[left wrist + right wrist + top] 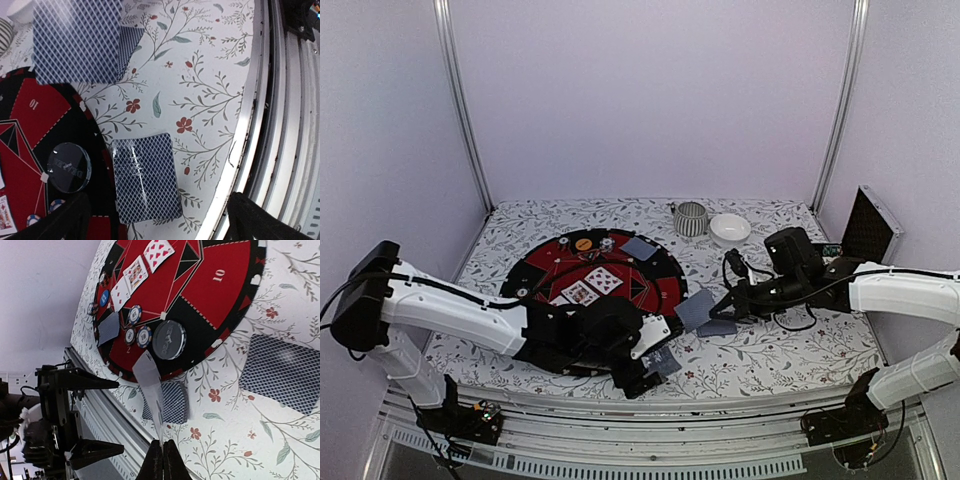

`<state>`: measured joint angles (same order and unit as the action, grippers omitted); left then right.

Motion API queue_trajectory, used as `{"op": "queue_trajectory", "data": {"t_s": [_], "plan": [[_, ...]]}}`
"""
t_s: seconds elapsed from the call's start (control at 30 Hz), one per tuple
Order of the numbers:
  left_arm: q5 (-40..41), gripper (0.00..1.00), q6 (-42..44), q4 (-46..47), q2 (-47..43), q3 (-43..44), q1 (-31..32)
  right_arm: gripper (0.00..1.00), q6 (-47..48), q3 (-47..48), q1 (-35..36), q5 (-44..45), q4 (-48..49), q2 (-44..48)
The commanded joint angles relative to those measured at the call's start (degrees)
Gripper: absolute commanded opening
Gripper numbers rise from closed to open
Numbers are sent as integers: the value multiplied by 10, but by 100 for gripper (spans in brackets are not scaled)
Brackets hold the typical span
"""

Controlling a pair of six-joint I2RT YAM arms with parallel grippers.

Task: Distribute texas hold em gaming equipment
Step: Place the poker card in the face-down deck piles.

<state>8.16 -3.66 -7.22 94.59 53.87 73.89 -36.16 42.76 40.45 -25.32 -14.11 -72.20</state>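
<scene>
Left fingers (70, 215): spread wide, holding nothing, low over the near edge of the surface (210, 90). Between them lies a dealt card, face down and flat, one long edge at the rim of the mat (30, 107).

Right fingers (155, 465): pressed together on the bottom edge of the held card (150, 385). The card is off the surface and upright, seen nearly edge-on from the right wrist. From above, the held card (695, 310) hangs just off the mat's right rim, grey-blue back showing. In the left wrist view it fills the upper left and partly hides the deck behind it.

Deck: face down on the surface, just right of the held card and apart from the dealt card.

On the mat:
- A clear round button (169, 340) sits inside the near rim, close to the dealt card.
- Three small chips (144, 336) cluster beside the button.
- Face-up cards (135, 272) lie in a row near the centre.
- An orange chip (583, 243) and one face-down card (638, 248) lie on the far side.

Beyond the mat, a cup (691, 218) and a bowl (730, 229) stand side by side at the back.
</scene>
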Motion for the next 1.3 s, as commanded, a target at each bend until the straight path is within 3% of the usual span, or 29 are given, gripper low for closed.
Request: {"op": "queue_trajectory", "data": {"t_s": [0.0, 0.1, 0.23, 0.33, 0.6, 0.83, 1.07, 1.27], "plan": [[-6, 98, 6, 18, -88, -35, 4, 2, -11, 11, 26, -92, 36, -41], [-1, 98, -6, 45, -167, -78, -5, 2, -34, 19, 76, -124, 101, -101], [28, 98, -36, 43, -269, -130, -23, 2, -98, -6, 83, -144, 215, -145], [40, 98, -52, 41, -319, -167, -35, 2, -125, -11, 85, -156, 248, -180], [43, 98, -59, 46, -335, -188, -47, 2, -165, -40, 85, -198, 332, -237], [47, 98, -57, 31, -297, -173, -49, 4, -172, -51, 84, -195, 330, -263], [47, 98, -54, 19, -277, -161, -48, 32, -147, -53, 77, -147, 270, -239], [46, 98, -51, 17, -278, -159, -48, 38, -98, -18, 77, -86, 149, -202]]}}
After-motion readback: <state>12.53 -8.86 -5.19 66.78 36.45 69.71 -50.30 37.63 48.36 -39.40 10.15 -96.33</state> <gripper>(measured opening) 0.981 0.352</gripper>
